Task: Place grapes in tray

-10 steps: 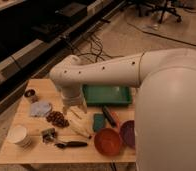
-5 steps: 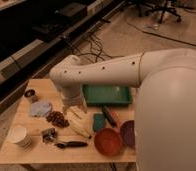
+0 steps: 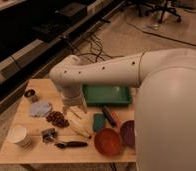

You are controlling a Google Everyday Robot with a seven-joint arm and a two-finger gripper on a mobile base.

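The grapes, a dark reddish-brown lumpy cluster, lie on the wooden table left of centre. The green tray sits at the table's far side, to the right of the grapes, partly behind my arm. My gripper hangs from the white arm, pointing down just above and to the right of the grapes, between them and the tray's left end. Nothing shows held in it.
An orange-red bowl and a dark purple bowl stand front right. A small dark green block, a pale banana-like item, a black-handled tool, a white cup and a bluish cloth lie around the grapes.
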